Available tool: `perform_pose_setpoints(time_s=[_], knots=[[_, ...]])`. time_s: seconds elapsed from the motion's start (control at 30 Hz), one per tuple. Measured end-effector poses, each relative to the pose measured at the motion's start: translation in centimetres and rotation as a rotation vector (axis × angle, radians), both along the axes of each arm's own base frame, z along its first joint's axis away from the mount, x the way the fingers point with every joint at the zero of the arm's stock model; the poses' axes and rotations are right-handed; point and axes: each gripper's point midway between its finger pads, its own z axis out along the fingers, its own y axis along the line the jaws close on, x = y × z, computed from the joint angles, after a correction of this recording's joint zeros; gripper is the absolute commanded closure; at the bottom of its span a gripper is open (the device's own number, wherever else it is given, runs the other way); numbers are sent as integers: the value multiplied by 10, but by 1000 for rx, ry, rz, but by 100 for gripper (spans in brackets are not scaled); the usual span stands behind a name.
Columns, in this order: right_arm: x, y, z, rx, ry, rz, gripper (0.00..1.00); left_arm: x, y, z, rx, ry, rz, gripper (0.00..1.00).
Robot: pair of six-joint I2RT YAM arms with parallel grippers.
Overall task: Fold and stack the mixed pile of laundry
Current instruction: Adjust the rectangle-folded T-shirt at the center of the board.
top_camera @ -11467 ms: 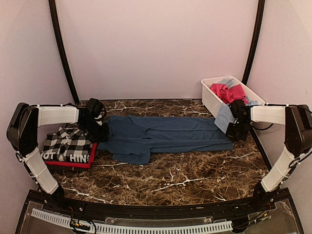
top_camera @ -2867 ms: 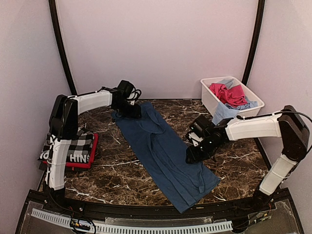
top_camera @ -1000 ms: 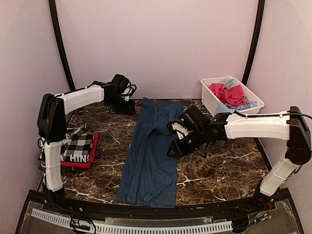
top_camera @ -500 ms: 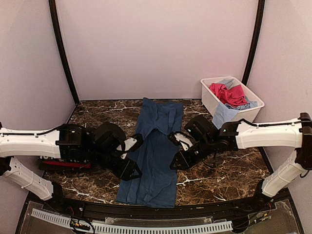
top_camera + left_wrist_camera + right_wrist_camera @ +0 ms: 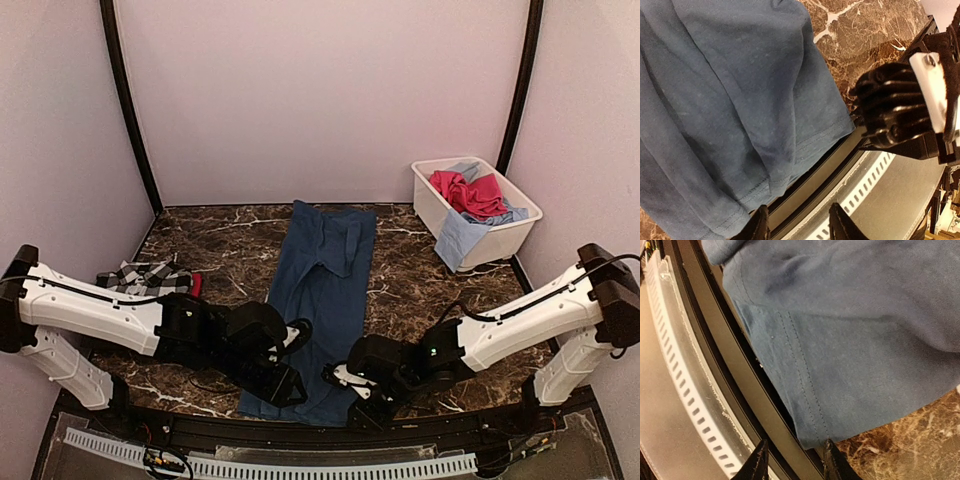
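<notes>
ok, one navy blue tee (image 5: 325, 290) laid flat, one checked piece (image 5: 140, 275) far left, one tub (image 5: 505, 240). left gripper (image 5: 799, 225) and right gripper (image 5: 794, 462): jaws spread, empty, tee's near hem just beyond the tips.

The left arm (image 5: 100, 305) and right arm (image 5: 525, 318) stretch low inward, fingers (image 5: 759, 226) parted.

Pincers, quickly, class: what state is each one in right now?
Left pincer: open, holding nothing, by the navy tee's near hem.
Right pincer: open, holding nothing, by the same hem.
</notes>
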Motion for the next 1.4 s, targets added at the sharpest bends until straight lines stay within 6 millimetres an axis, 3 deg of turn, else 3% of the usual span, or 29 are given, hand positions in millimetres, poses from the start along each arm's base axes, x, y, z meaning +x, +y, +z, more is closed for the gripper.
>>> perform_pose_setpoints(time_s=[0.17, 0.37, 0.5, 0.8, 1.1, 1.3, 1.4], knots=[[-5, 4, -14, -26, -41, 12, 66, -3, 1, -12, -16, 41, 44, 60], [-3, 19, -15, -31, -97, 11, 74, -4, -4, -20, -40, 80, 82, 63], [2, 16, -16, -57, -132, -9, 78, -5, -2, -24, -40, 97, 101, 64], [6, -1, -14, -117, -184, -25, 68, -5, -1, -33, -13, 118, 133, 65], [5, 6, -6, -102, -220, -5, 69, -5, 2, -44, 21, 137, 158, 69], [7, 13, -18, -124, -234, 9, 82, -6, 4, -47, 28, 147, 165, 74], [8, 14, -18, -122, -243, 6, 99, -7, 5, -49, 34, 156, 170, 81]])
